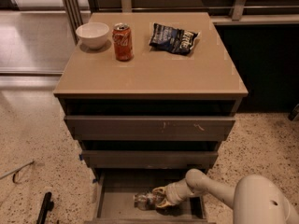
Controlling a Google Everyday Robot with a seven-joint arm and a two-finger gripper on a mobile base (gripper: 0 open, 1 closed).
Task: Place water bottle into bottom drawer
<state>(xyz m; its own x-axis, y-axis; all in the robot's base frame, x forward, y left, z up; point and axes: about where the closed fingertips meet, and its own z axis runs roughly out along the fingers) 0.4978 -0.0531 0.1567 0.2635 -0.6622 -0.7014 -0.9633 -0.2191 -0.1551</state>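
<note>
The water bottle [143, 200] is small, clear and crinkled. It lies on its side low inside the open bottom drawer [112, 208], on the grey floor. My gripper [160, 198] reaches into the drawer from the right. Its pale fingers [159, 190] are opening around the bottle's right end. The white arm runs from the lower right corner down into the drawer.
The two wider drawers [149, 127] above are partly pulled out and overhang the bottom one. On the cabinet top [154, 73] stand a white bowl [92, 34], an orange-red soda can [123, 42] and a dark chip bag [174, 37]. A black object [45, 207] lies on the floor at left.
</note>
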